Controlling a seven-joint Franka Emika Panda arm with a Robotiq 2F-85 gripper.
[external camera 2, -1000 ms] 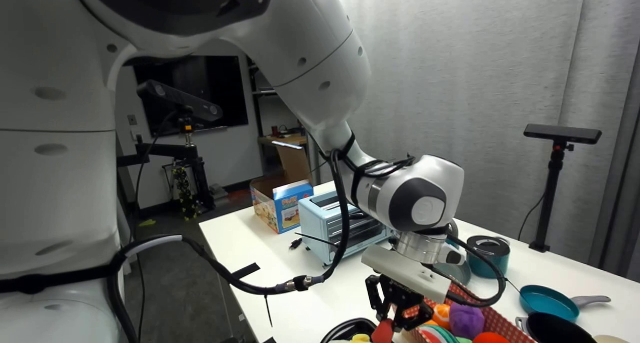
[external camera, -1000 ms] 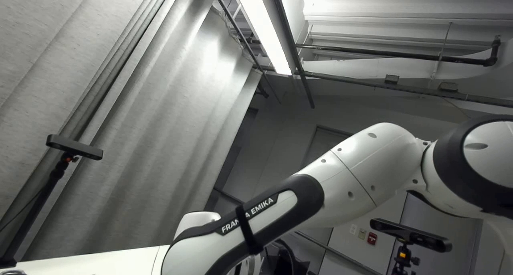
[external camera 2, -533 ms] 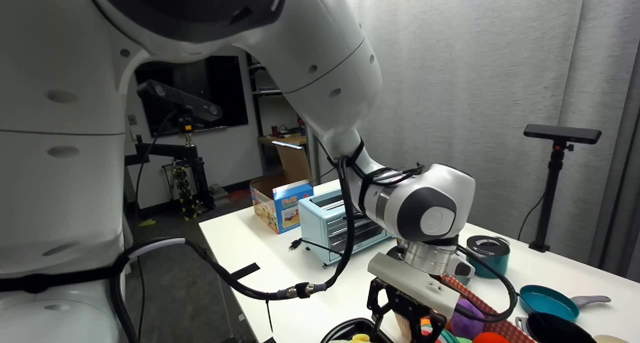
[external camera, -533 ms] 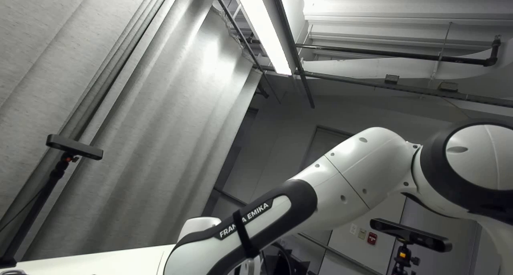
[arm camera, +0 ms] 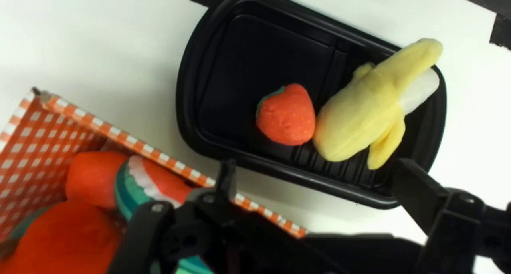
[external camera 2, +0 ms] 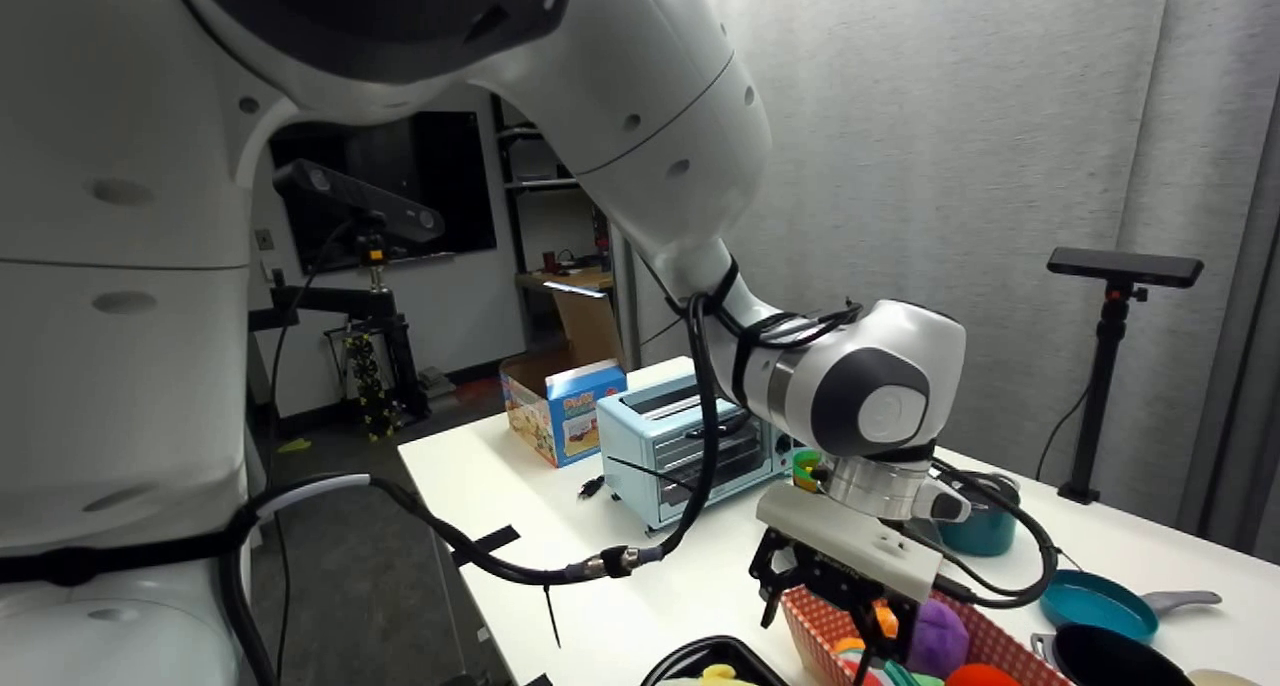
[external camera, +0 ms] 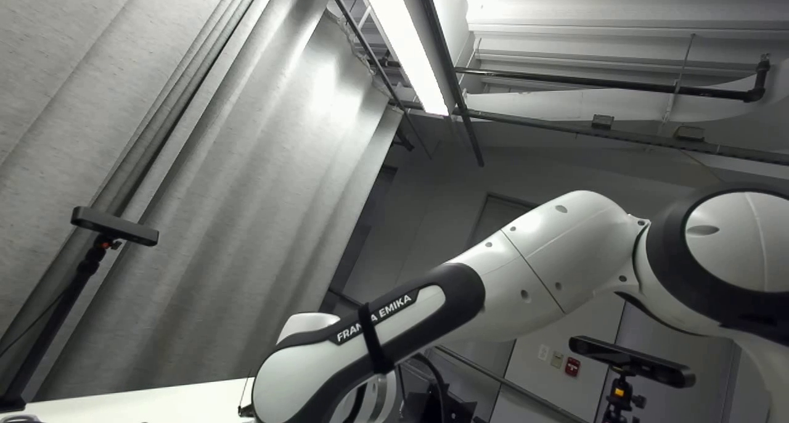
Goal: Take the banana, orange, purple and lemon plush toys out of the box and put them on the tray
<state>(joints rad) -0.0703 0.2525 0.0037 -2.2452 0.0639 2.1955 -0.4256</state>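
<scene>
My gripper (arm camera: 321,176) stands open with nothing between its fingers; it shows too in an exterior view (external camera 2: 817,646). The yellow banana toy (arm camera: 359,110) lies in the black tray (arm camera: 239,58), touching a red strawberry toy (arm camera: 287,116). Beside the tray is the red-checked box (arm camera: 34,146). In an exterior view the purple toy (external camera 2: 938,638) and the orange toy (external camera 2: 886,618) sit inside that box, partly behind my gripper. In the wrist view one finger overlaps the box's rim, the other the tray's corner. The lemon toy is hidden or out of view.
The box also holds a watermelon-slice toy (arm camera: 153,178) and a large red toy (arm camera: 66,240). Beyond stand a blue toaster oven (external camera 2: 690,456), a printed carton (external camera 2: 570,421), a teal pot (external camera 2: 985,526), a teal pan (external camera 2: 1097,606) and a dark pan (external camera 2: 1120,656).
A second ago my jaws were nearly shut on a red toy near the tray. They have since opened and let it go, and the gripper has shifted right, dipped, then risen.
</scene>
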